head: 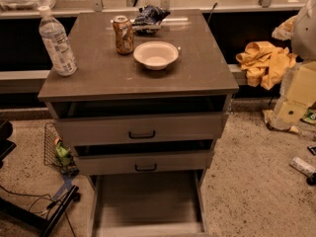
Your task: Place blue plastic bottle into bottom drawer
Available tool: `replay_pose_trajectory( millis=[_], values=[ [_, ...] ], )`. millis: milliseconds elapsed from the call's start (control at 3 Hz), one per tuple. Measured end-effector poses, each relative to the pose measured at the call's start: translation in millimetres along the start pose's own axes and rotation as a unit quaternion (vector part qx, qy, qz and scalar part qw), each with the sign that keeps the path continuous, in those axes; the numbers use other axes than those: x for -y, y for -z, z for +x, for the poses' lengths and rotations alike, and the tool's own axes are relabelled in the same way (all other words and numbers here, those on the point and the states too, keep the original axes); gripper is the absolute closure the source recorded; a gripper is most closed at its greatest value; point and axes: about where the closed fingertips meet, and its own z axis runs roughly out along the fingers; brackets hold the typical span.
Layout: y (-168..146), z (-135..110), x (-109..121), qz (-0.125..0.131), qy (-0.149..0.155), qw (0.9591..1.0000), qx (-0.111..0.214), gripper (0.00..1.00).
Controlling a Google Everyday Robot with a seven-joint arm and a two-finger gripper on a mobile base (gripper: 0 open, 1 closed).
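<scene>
Grey-brown cabinet top [197, 68] bearing a brown-orange soda can [123, 34], round white bowl [155, 55] and crumpled blue snack bag [149, 18] — the clear ribbed blue plastic bottle [57, 42] stands upright near its left edge. Below, the bottom drawer [148, 201] is pulled open. The pale gripper [287, 113] hangs at far right, well apart from the bottle — it is empty, though whether it is open or closed cannot be told.

One high, near view down onto the cabinet [98, 68] front, jaws at right edge.
</scene>
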Motion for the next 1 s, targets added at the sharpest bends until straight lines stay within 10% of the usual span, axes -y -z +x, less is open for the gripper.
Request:
replay_pose_trajectory(
  millis=[667, 1000],
  values=[
    [-2.9, -13.6, 8.3, 0.020, -0.001, 0.9992, 0.035, 0.00],
    [-17.3, -55.1, 27.5, 0.040, -0.006, 0.9914, 0.124, 0.00]
  ],
)
